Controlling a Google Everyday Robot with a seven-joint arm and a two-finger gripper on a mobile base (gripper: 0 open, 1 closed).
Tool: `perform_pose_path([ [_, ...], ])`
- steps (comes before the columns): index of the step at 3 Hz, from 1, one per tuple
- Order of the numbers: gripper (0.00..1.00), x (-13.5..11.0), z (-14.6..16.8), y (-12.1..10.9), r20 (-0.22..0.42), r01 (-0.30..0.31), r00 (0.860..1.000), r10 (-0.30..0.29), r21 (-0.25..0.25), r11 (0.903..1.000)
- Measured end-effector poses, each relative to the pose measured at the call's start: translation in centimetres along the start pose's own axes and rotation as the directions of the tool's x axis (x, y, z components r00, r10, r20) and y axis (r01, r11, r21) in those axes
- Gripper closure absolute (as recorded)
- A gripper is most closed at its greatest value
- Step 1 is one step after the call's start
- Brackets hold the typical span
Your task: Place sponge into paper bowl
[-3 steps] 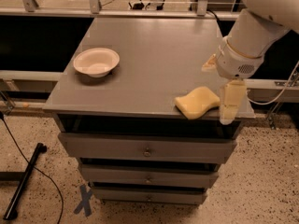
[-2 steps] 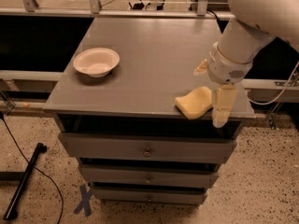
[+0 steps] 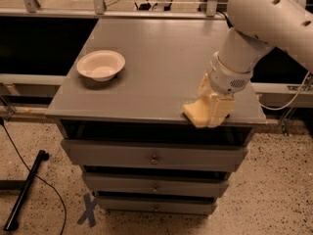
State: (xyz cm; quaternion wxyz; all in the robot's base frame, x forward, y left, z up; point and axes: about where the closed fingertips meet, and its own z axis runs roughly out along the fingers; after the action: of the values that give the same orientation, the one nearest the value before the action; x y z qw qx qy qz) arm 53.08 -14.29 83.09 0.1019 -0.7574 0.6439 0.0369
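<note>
The pale yellow sponge (image 3: 194,113) lies at the front right edge of the grey cabinet top (image 3: 156,58), partly over the edge. My gripper (image 3: 211,101) is down over the sponge's right part, open, with one yellowish finger pad (image 3: 218,113) at the near side and the other at the far side. The sponge's right end is hidden behind the near pad. The white paper bowl (image 3: 100,64) stands empty at the left side of the top, well apart from the sponge and gripper.
The cabinet has drawers (image 3: 154,158) below its top. A dark ledge (image 3: 44,77) and metal rails run behind and beside it. A black pole and cable (image 3: 24,192) lie on the speckled floor at the left.
My gripper has moved left and down from beside the sponge to over its right part. The sponge and bowl have stayed where they were.
</note>
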Motion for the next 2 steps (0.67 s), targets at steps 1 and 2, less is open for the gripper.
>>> perform_pose_path([
  [1,0.64,-0.3,0.3,-0.2,0.006,0.009,1.000,-0.009,0.000,1.0000],
  [2,0.87,-1.3,-1.6,-1.9,0.009,0.030,0.999,-0.031,0.043,0.9986],
])
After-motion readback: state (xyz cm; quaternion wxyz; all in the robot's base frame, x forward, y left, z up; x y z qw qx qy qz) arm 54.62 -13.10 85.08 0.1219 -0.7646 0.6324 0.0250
